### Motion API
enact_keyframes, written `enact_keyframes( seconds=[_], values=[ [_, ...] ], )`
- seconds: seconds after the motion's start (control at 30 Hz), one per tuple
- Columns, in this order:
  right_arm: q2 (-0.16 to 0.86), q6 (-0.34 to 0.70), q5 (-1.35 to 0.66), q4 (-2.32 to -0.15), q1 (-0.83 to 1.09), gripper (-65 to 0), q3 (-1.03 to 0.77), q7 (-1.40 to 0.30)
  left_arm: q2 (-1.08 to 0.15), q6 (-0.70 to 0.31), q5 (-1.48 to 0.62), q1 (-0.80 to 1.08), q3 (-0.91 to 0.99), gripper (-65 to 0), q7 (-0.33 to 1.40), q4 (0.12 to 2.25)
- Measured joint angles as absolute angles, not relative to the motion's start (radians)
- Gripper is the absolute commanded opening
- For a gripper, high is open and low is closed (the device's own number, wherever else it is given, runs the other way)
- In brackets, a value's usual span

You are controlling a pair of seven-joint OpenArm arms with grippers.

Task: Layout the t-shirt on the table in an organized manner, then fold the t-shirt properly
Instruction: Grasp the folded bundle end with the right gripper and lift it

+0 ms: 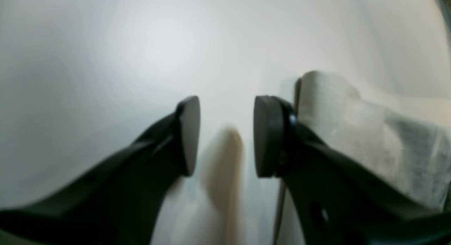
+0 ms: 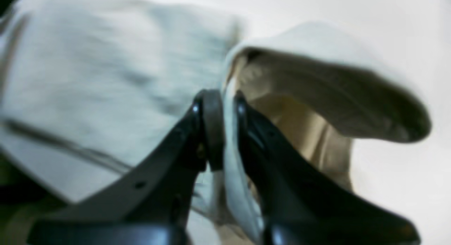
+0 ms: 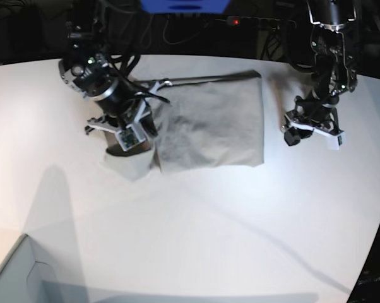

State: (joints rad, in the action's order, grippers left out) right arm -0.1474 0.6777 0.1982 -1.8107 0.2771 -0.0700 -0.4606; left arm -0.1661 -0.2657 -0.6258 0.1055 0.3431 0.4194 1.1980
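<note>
The light grey-beige t-shirt lies folded to a rough rectangle at the middle of the white table. My right gripper is at the shirt's left edge, shut on a lifted flap of fabric. In the right wrist view the jaws pinch a thin fold of the shirt, and a loop of cloth stands open to the right. My left gripper hovers over bare table right of the shirt. In the left wrist view it is open and empty, with the shirt's edge just to its right.
A grey box corner shows at the lower left. Dark cables and a blue object lie beyond the table's curved far edge. The table's far edge runs close behind my left arm.
</note>
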Motion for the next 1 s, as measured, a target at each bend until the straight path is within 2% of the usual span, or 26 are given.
enact_keyframes(
  seconds=[0.37,0.6,0.9,1.0],
  values=[
    [-0.141,0.648,0.194,-1.733,0.158,-65.0,0.244,-0.454,-0.175,-0.265,-0.625,0.11,0.342,-40.5,0.419,1.198],
    [-0.135,0.572,0.202,-1.526,0.065,-65.0,0.326,-0.457,-0.189,-0.265,-0.625,0.125,0.34,-40.3,0.424,1.198],
    [-0.13,0.556,0.206,-1.513,0.04,-65.0,0.432,-0.453,-0.194,-0.265,-0.588,0.113,0.342,-40.8,0.418,1.184],
    [-0.13,0.555,0.292,-1.514,0.045,-65.0,0.465,-0.45,-0.181,-0.265,-0.561,0.105,0.342,-41.3,0.418,1.184]
  ],
)
